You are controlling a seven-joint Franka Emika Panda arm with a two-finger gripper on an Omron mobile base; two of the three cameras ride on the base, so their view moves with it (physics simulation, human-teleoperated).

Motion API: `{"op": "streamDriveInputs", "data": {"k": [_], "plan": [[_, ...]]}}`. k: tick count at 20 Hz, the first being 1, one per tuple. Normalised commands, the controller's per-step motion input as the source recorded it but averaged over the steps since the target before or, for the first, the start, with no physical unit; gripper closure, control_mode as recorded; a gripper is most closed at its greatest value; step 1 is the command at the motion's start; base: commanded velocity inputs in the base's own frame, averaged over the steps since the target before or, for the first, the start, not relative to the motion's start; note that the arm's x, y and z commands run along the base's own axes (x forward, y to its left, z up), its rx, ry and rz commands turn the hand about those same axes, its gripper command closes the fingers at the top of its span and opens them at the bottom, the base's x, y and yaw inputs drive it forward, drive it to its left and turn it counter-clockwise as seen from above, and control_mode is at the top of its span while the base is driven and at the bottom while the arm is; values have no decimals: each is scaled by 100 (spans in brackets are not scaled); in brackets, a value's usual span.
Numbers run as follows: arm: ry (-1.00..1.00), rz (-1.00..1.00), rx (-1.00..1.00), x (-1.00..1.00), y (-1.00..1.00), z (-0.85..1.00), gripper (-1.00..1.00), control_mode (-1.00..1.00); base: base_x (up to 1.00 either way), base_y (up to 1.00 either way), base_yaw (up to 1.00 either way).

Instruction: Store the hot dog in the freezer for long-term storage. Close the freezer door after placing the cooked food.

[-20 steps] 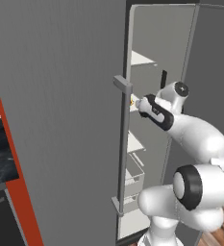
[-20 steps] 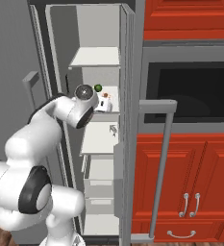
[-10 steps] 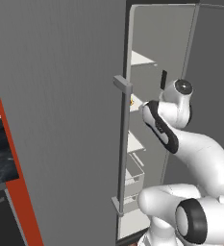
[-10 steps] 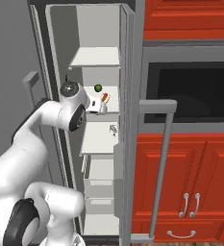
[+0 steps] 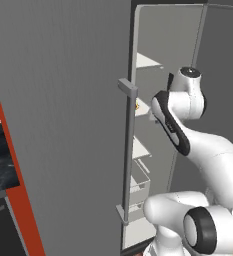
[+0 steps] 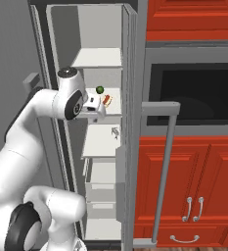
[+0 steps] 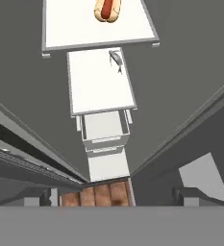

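Hot dog [image 7: 106, 9] lies on a freezer [image 6: 103, 29] shelf, apart from the jaws

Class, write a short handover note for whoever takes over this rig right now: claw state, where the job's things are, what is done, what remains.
Claw: holds nothing; the pictures do not settle whether it is open or shut.
Hot dog: lying on a white freezer shelf, next to a small green item. A small grey item lies on the shelf below.
Freezer door: open.
Done: hot dog placed in the freezer.
Left: bring the arm clear and shut the freezer door.
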Motion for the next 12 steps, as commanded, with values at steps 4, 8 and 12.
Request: {"op": "streamDriveInputs", "data": {"k": [4,8,12], "plan": [[2,0,0,-99,0,0,-100,-100,0,0,0],[0,0,0,-96,6,0,-100,-100,0,0,0],[0,0,0,-86,10,0,-100,-100,0,0,0]]}}
